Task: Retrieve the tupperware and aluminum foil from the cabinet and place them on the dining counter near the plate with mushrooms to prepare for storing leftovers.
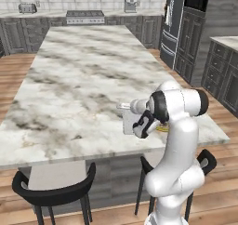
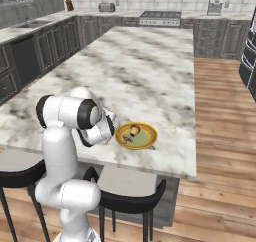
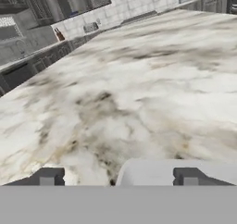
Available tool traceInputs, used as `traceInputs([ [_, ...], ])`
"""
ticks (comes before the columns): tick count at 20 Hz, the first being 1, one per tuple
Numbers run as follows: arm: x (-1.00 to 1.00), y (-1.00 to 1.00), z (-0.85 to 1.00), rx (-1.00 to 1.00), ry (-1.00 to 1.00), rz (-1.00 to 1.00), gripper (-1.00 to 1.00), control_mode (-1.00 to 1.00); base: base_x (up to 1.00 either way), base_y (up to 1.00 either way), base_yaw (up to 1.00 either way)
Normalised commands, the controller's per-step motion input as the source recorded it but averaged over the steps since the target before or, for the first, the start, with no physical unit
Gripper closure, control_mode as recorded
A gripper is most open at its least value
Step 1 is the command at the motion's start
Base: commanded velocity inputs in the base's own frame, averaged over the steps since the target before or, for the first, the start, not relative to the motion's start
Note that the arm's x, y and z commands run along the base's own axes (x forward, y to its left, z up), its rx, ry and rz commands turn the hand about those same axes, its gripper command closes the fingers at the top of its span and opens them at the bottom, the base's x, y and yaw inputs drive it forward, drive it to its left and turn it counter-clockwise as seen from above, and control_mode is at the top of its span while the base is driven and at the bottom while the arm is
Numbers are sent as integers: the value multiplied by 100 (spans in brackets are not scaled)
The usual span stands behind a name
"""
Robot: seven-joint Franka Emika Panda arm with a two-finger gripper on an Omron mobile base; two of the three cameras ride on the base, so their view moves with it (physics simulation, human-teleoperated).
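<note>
- While the arm bent low over the near edge of the dining counter [image 1: 83, 80], the gripper [image 3: 118, 177] pointed across the marble top, and its two dark fingertips [image 3: 46, 177] stood wide apart at the bottom of the hand view.
- Nothing was pinched between the fingertips; the right one [image 3: 190, 177] lay over the pale surface of the tupperware [image 3: 162, 172], but I could not tell if it touched it.
- The tupperware [image 1: 130, 119] lay flat on the marble in the lower centre of the left base view, just left of the arm's dark wrist, partly hidden behind it.
- The yellow plate [image 2: 136, 135] with a brown mushroom [image 2: 134, 131] in its middle sat on the counter near the front edge, in the centre of the right base view, just right of the hand.
- In the left base view a yellow strip of the plate [image 1: 162, 129] showed behind the arm, so the tupperware and the plate were near each other.
- Black stools [image 1: 51, 191] stood under the near edge of the counter.
- A stove [image 1: 85, 16] and a toaster [image 1: 27, 8] were at the top of the frame, on the far counter by the tiled wall.
</note>
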Motion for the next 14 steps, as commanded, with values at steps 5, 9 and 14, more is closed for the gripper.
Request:
traceInputs([
  [5,-54,20,100,-9,9,-1,-100,-100,0,0,0],
  [9,-54,1,100,-6,5,-7,-100,-100,0,0,0],
  [14,-23,0,100,-7,0,-8,-100,-100,0,0,0],
])
